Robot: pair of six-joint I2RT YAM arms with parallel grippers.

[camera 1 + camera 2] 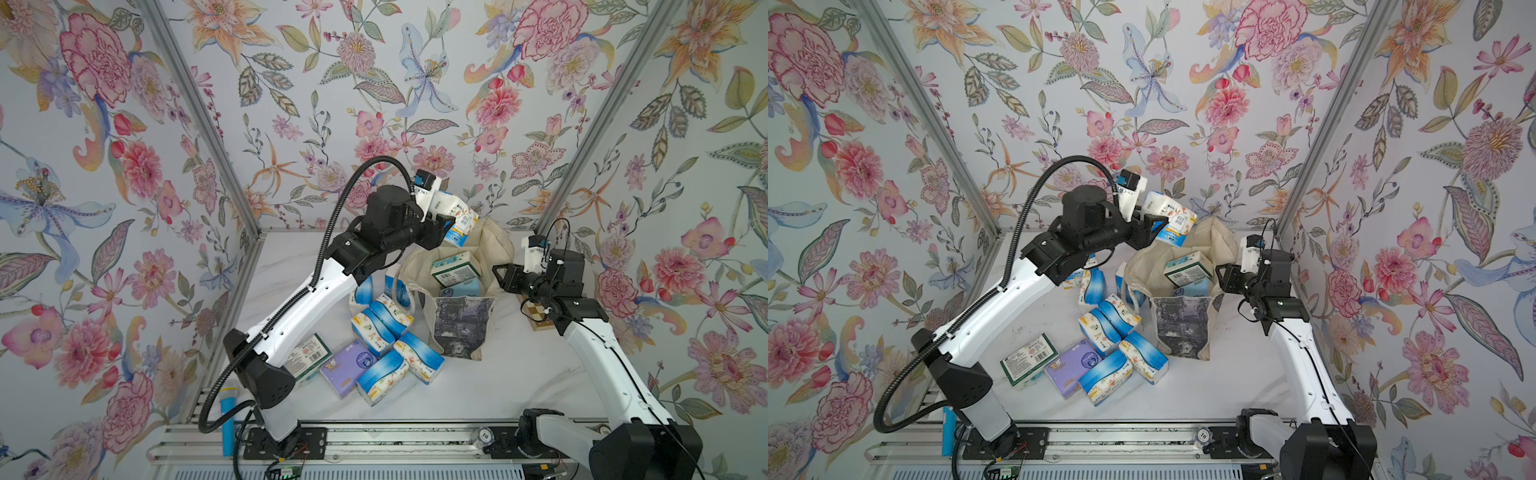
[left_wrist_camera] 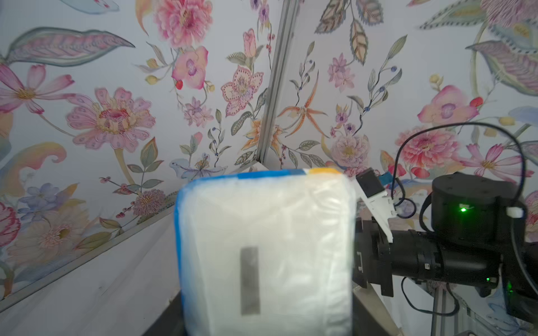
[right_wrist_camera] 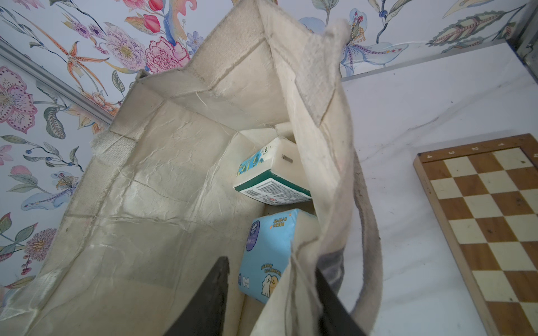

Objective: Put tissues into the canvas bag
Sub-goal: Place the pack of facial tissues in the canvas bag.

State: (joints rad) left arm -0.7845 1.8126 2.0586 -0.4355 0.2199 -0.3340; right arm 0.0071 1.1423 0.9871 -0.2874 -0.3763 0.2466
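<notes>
Your left gripper (image 1: pixel 445 224) pinches a blue-and-white tissue pack (image 1: pixel 461 216) aloft, tilted lengthwise, over the far rim of the canvas bag (image 1: pixel 492 243). The open mouth lies below it, toward the arms' bases. Your right gripper (image 1: pixel 500 275) clamps the bag's side wall.

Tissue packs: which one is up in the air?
The blue-and-white pack in the left gripper, raised near the canvas bag; the rest lie on the table or in the bag.
</notes>
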